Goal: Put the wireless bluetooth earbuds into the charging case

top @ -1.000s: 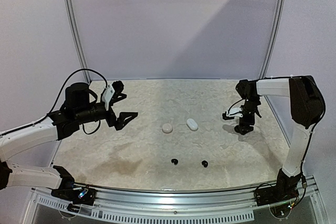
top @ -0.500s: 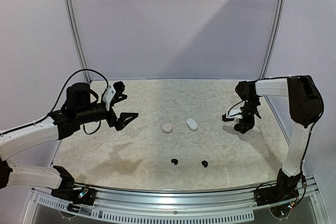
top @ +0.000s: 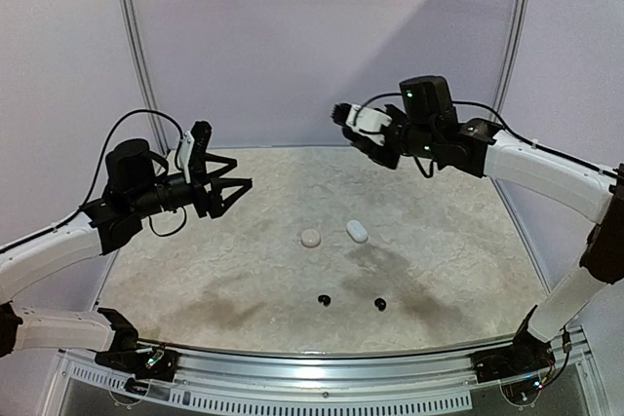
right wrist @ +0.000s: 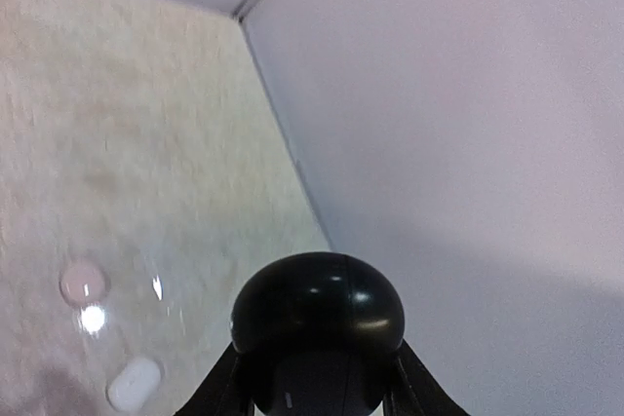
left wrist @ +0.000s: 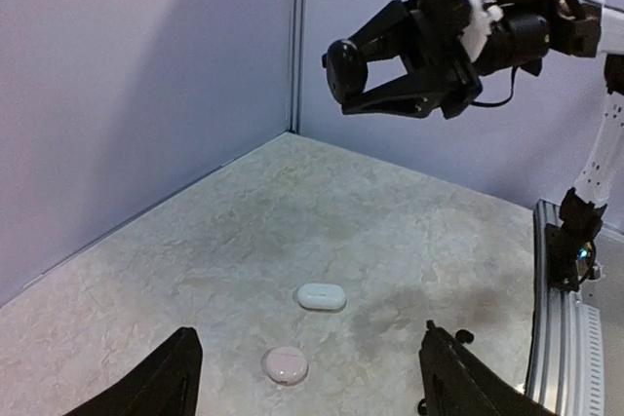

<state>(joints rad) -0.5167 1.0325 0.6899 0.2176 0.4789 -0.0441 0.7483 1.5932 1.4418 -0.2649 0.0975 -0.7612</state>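
Note:
Two tiny black earbuds (top: 325, 299) (top: 380, 304) lie on the table near the front; no white earbuds show. A round white case (top: 310, 238) and an oval white case (top: 357, 231) lie shut mid-table. They also show in the left wrist view, round (left wrist: 285, 364) and oval (left wrist: 321, 296). My right gripper (top: 343, 120) is raised high over the back of the table, shut on a black pebble-like case (right wrist: 317, 319), also seen from the left wrist (left wrist: 343, 63). My left gripper (top: 226, 194) hovers open and empty at the left, pointing at the cases.
The marbled table (top: 448, 270) is fenced by a straight metal frame (top: 136, 56) and pale walls. A metal rail (top: 322, 362) runs along the front edge. In the right wrist view the round case (right wrist: 83, 283) and the oval case (right wrist: 134, 383) lie far below.
My right arm rose from the table's right side and swung up and left over the back centre. My left gripper lifted and shifted slightly left.

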